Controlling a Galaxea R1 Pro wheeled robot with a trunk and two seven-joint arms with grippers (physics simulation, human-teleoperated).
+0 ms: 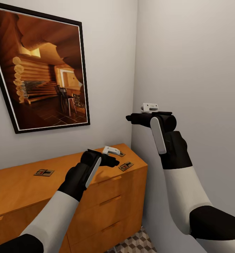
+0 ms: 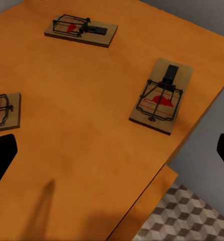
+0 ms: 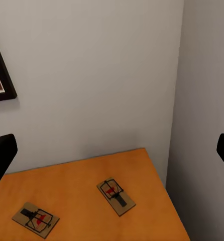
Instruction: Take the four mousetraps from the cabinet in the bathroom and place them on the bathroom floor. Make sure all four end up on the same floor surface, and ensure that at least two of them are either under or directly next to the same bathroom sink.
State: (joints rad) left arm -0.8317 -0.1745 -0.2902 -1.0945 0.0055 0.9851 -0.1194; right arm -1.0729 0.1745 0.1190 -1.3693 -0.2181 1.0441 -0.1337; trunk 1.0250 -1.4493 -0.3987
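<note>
Your left end effector (image 1: pixel 112 162) hovers over the right end of the cabinet (image 1: pixel 106 196), its jaws spread wide with nothing between them. Through the left wrist view you look down on three mousetraps lying flat on the orange-brown top: one (image 2: pixel 161 96) near the corner edge, one (image 2: pixel 81 30) farther in, and a third (image 2: pixel 4 111) cut off at the frame's edge. In the head view, one mousetrap (image 1: pixel 126 166) lies just beside your left end effector near the front corner, and another (image 1: pixel 44 172) sits well apart toward the left of the top.

Your right end effector (image 1: pixel 130 118) is raised beside the right-hand wall (image 1: pixel 194 70), above the cabinet's corner. Its jaws also stand wide and empty, with both dark fingertips (image 3: pixel 1 153) at the edges of the right wrist view. That view shows two mousetraps (image 3: pixel 116 197) (image 3: pixel 35 219) on the top below. A framed cabin picture (image 1: pixel 40 70) hangs on the wall behind. A patch of cube-patterned bathroom floor (image 1: pixel 133 244) shows at the cabinet's foot.
</note>
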